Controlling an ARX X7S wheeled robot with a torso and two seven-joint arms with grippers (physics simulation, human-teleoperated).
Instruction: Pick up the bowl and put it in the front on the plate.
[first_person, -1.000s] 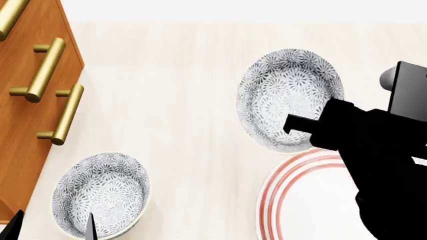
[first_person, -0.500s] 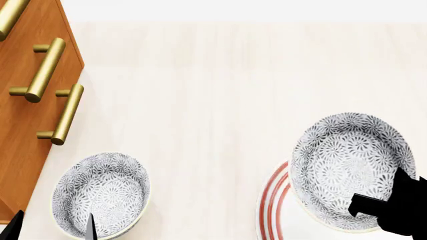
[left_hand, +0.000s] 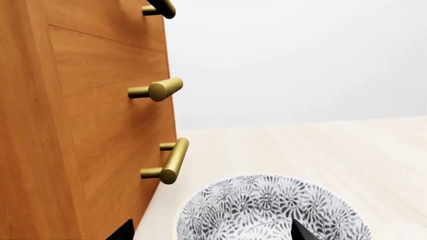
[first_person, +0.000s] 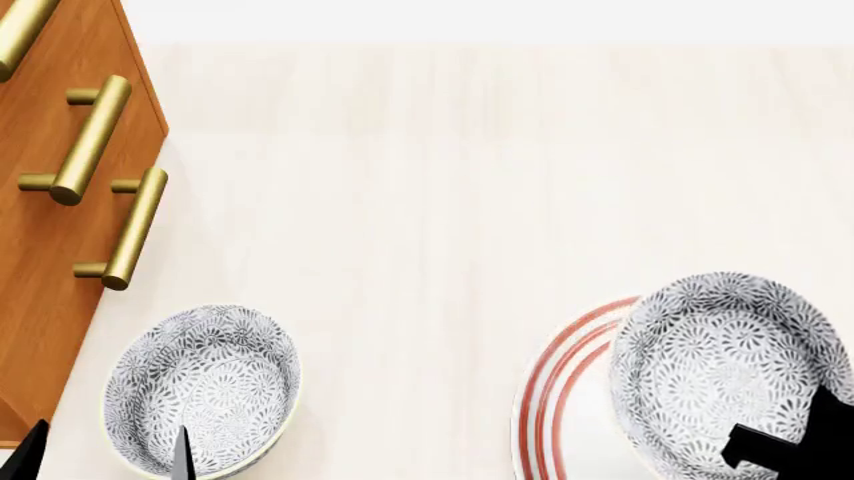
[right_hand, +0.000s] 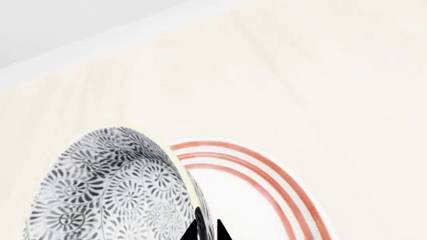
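Bowl (first_person: 714, 370), one of two, pinched by right hand (right_hand: 205, 231) over single plate (first_person: 567, 400); left hand's state unclear.

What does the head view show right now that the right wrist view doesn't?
Only the head view shows the second bowl at the near left, the wooden cabinet with brass handles, and the left gripper tips beside that bowl. Only the right wrist view shows the right gripper jaws pinching the carried bowl's rim edge-on. Both show the carried bowl over the red-ringed plate and the pale tabletop.
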